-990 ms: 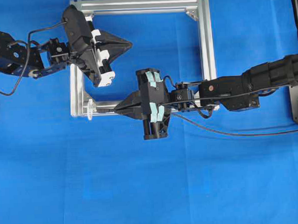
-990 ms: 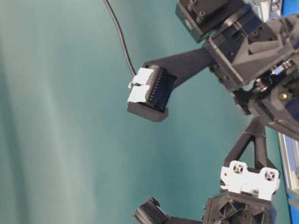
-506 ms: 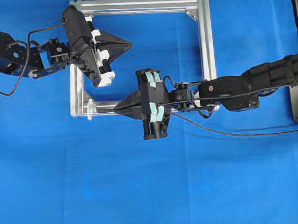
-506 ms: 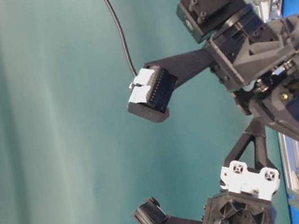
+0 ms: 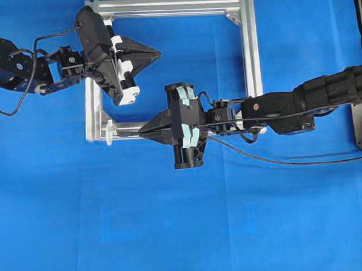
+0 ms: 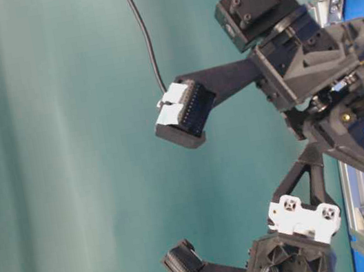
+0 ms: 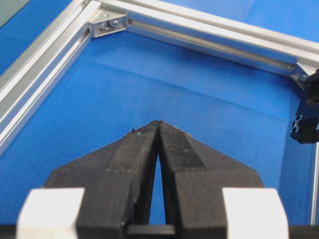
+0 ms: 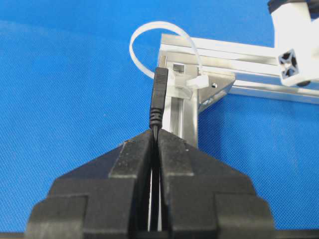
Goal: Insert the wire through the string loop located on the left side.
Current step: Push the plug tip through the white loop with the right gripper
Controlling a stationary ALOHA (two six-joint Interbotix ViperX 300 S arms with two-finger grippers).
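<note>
The string loop (image 8: pixel 139 37) is a whitish ring standing off the lower-left corner of the silver frame (image 8: pixel 239 55). It also shows as the loop (image 5: pixel 110 132) in the overhead view. My right gripper (image 8: pixel 156 132) is shut on the wire (image 8: pixel 158 99). The black plug points at the loop, with its tip by the loop's near rim at the frame corner. I cannot tell whether the tip is inside the ring. The wire (image 5: pixel 279 161) trails away to the right. My left gripper (image 7: pixel 158 123) is shut with nothing in it, and it hovers inside the frame as the left gripper (image 5: pixel 157 53).
The square aluminium frame (image 5: pixel 251 59) lies on the blue cloth, with corner brackets (image 7: pixel 105 23) inside it. The right arm (image 5: pixel 300 102) crosses the frame's right rail. In the table-level view both arms crowd above the frame (image 6: pixel 354 180). Blue cloth (image 5: pixel 174 233) stretches in front of the frame.
</note>
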